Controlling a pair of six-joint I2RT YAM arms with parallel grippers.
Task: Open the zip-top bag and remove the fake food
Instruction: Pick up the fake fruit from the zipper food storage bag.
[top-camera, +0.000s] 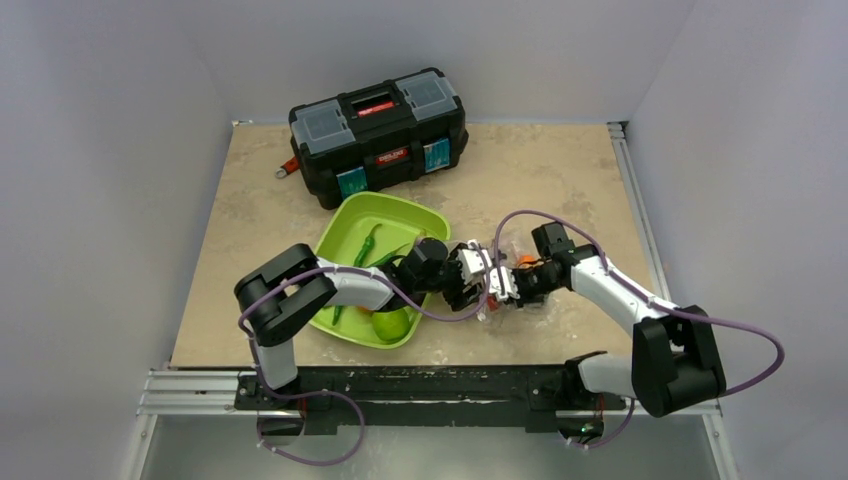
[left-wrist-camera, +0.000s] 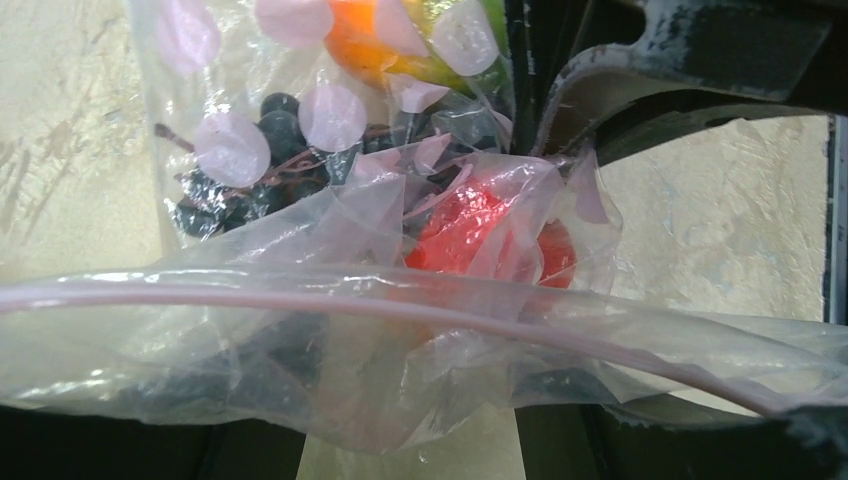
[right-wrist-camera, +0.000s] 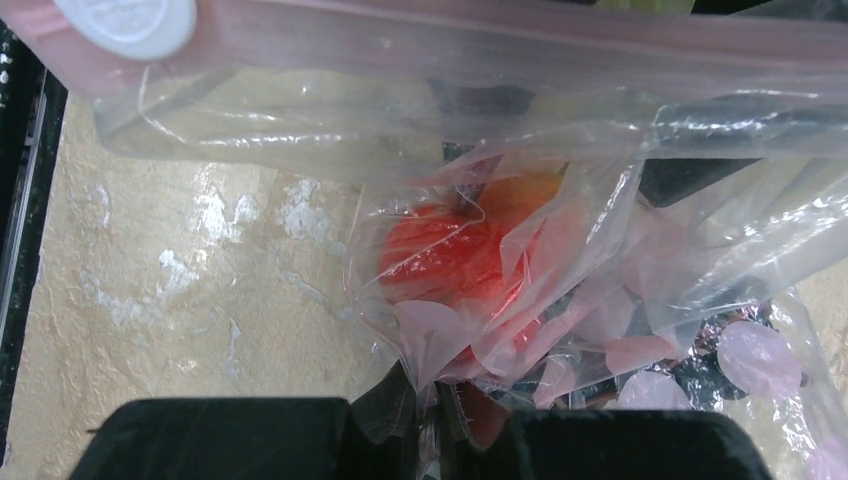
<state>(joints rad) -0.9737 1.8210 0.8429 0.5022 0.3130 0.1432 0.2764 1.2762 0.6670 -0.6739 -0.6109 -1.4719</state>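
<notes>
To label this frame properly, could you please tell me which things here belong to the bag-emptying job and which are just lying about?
Job in hand:
- zip-top bag
- strawberry, dark berries and orange-green fruit inside it
- green chili peppers and green fruit, in the green tray

Lying about:
- black toolbox behind the tray

The clear, crinkled zip-top bag (left-wrist-camera: 300, 340), printed with pale pink dots, is seen bunched up, its pink zip strip (left-wrist-camera: 200, 292) stretched across. A red strawberry (left-wrist-camera: 465, 230), dark berries (left-wrist-camera: 250, 180) and an orange-green mango (left-wrist-camera: 400, 45) are enclosed in it.
</notes>
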